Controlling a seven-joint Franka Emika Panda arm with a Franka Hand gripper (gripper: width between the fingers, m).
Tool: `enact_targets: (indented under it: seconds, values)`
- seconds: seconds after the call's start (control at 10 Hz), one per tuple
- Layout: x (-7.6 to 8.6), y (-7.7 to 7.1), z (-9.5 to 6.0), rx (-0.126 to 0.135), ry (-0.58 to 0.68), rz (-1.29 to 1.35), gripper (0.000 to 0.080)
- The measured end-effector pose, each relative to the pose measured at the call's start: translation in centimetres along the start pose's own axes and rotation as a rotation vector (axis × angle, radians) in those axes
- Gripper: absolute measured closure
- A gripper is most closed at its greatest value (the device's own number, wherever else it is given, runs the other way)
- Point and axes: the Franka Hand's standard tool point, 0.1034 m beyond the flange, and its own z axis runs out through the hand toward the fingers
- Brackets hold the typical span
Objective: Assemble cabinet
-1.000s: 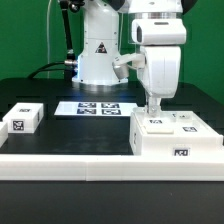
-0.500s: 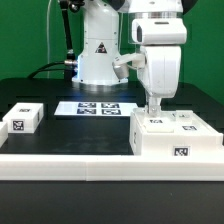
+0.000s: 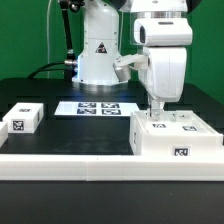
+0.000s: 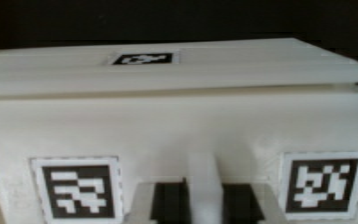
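Note:
The cabinet (image 3: pixel 176 140), a large white box with tagged panels on top, stands at the exterior view's right. My gripper (image 3: pixel 155 112) points straight down at the box's top near its left end, its tips at or just above the surface. In the wrist view the white box (image 4: pixel 176 125) fills the picture, with a tag on each side of my gripper (image 4: pixel 215 205). The two dark fingers (image 4: pixel 185 205) stand close together with only a thin white strip between them, most likely holding it. A smaller white tagged panel piece (image 3: pixel 22 119) lies apart at the exterior view's left.
The marker board (image 3: pixel 98 107) lies flat on the black table in front of the white robot base (image 3: pixel 98 55). A long white rail (image 3: pixel 90 165) runs along the table's near edge, just in front of the cabinet.
My gripper and wrist have shifted slightly toward the exterior view's right over the cabinet top. The cabinet's left top panel has slid toward the exterior camera; the cabinet's body and the loose panel have not moved.

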Motion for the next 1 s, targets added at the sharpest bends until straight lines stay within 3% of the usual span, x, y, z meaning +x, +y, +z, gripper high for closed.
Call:
enact_targets:
  seconds: [0.6, 0.7, 0.8, 0.9, 1.0]
  values:
    - [0.0, 1.3, 0.1, 0.0, 0.003, 0.002, 0.0728]
    - [0.0, 1.3, 0.2, 0.0, 0.003, 0.003, 0.0651]
    - [0.0, 1.3, 0.2, 0.0, 0.003, 0.003, 0.0651]
    - [0.0, 1.3, 0.2, 0.001, 0.003, 0.003, 0.0518]
    - [0.0, 1.3, 0.2, 0.001, 0.003, 0.003, 0.0334]
